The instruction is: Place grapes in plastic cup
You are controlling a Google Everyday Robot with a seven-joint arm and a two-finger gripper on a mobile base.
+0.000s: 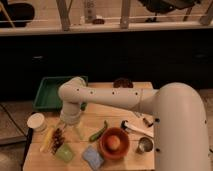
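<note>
The grapes (58, 139), a small dark bumpy bunch, lie on the wooden table (150, 100) near its front left. Just in front of them stands the light-green plastic cup (65, 152). My gripper (70, 132) hangs from the white arm, pointing down, right behind and slightly right of the grapes. It is open, its fingers (79, 132) spread, and nothing is held between them. The cup's inside cannot be made out.
A yellow corn cob (47, 139) lies left of the grapes, a white round container (36, 121) behind it. A green tray (51, 93) sits at the back left. A green pepper (98, 131), orange bowl (115, 144), blue sponge (92, 157) and metal cup (145, 145) lie to the right.
</note>
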